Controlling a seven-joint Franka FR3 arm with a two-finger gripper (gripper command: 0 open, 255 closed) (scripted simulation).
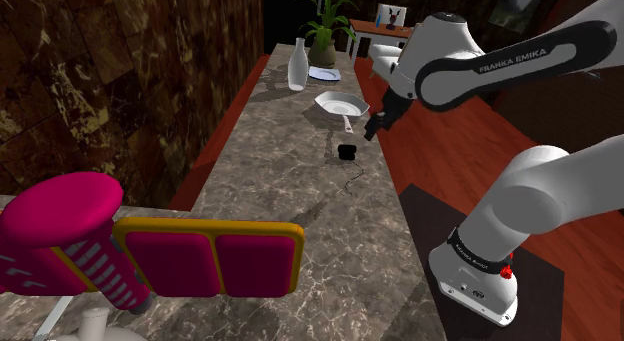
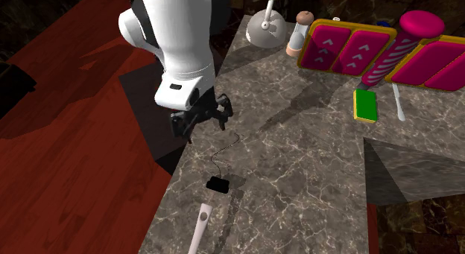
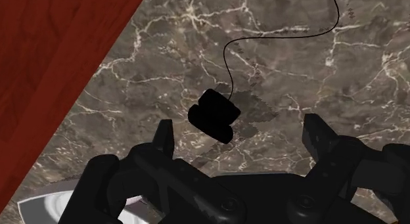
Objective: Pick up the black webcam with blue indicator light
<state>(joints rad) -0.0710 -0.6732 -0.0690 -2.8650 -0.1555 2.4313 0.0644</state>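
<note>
- Pincer hangs open above the marble worktop, holding nothing.
- Black webcam lies on the worktop, untouched; wrist view reveals its thin curling cable.
- Shoulder view: white frying pan at webcam's 12 o'clock, bottle beyond at 11.

A home kitchen: marble counter bearing a frying pan and bottle (potted plant beyond).
</note>
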